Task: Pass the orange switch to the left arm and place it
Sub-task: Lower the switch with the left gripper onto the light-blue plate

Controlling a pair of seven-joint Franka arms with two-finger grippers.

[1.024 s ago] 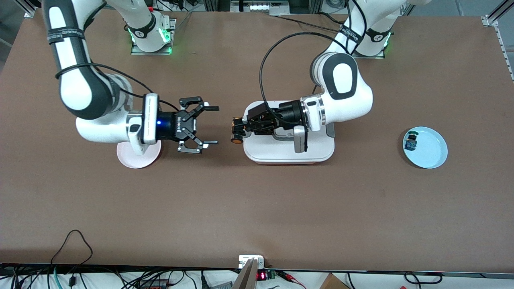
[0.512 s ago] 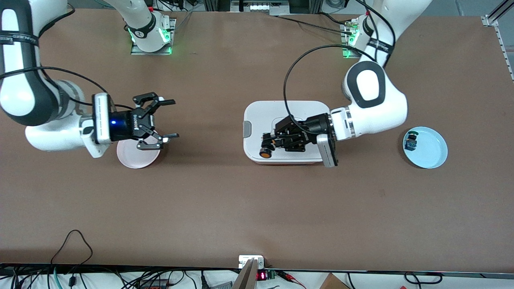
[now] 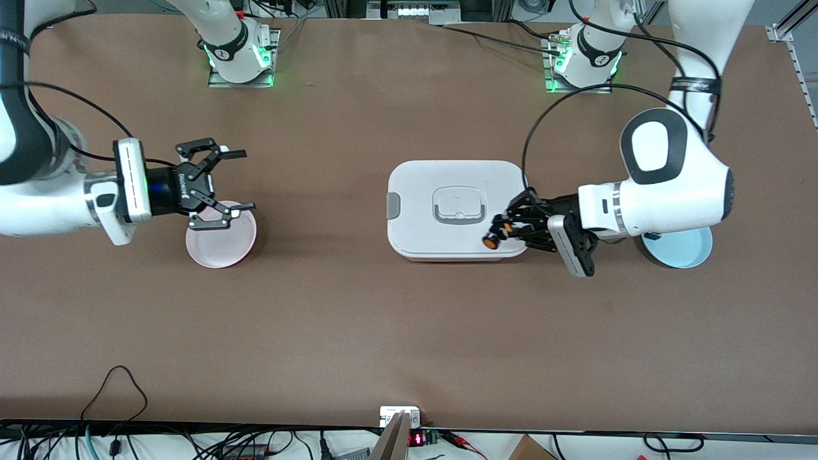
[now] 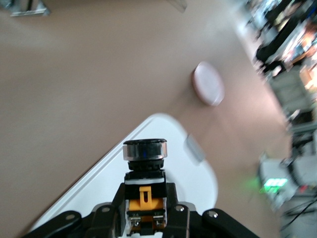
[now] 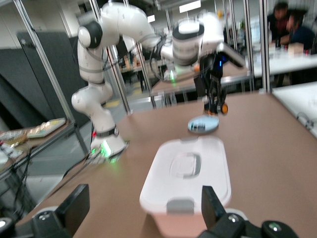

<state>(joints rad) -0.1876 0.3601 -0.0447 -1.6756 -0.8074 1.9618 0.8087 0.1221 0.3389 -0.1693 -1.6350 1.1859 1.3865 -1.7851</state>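
Orange switch: pinched in the left gripper, cap pointing out past the fingertips, held in the air over the corner of the box toward the left arm's end of the worktop. In the left wrist view the switch sits clamped between the 2 fingers, its round cap end forward and an orange tab on its body showing, with the white box lid directly under it.

Left gripper: closed on the switch, angled down, pointing toward the right arm's end of the worktop. The left arm reaches in over the blue plate and covers part of it.

Box: lid on, grey clip on its side and grey-rimmed handle recess on top, resting on the worktop between the 2 grippers.

Right gripper: fingers spread wide, holding nothing, hanging over the edge of the pink plate, well apart from the box. In the right wrist view its 2 fingers stand apart, aimed at the box, with the left arm and the switch visible above the box.
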